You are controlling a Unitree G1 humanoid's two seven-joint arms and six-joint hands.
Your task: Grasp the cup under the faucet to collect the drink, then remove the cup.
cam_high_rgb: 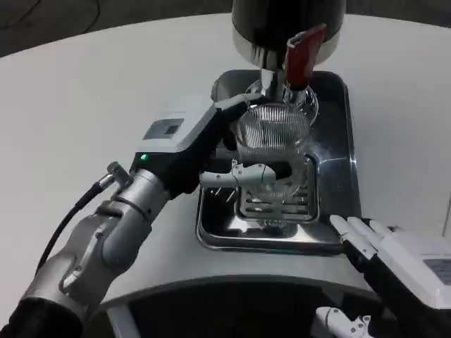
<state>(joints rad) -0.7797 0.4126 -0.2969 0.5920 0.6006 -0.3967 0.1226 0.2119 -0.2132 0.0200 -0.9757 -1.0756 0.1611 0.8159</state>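
The big white surface (84, 91) holds a shiny metal tray (338, 134) with a grate. At the back stands a dark drink machine (282, 21) with a red handle (303, 55). The clear ribbed cup (273, 130) is held above the tray right under the faucet (271, 83). The left robot hand (236, 151) wraps its fingers around the cup. The right robot hand (384, 246) rests near the tray's front corner, fingers straight and holding nothing.

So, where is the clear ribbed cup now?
In the head view, the clear ribbed plastic cup is at centre, held by the left hand under the red-handled faucet, above the metal drip tray.
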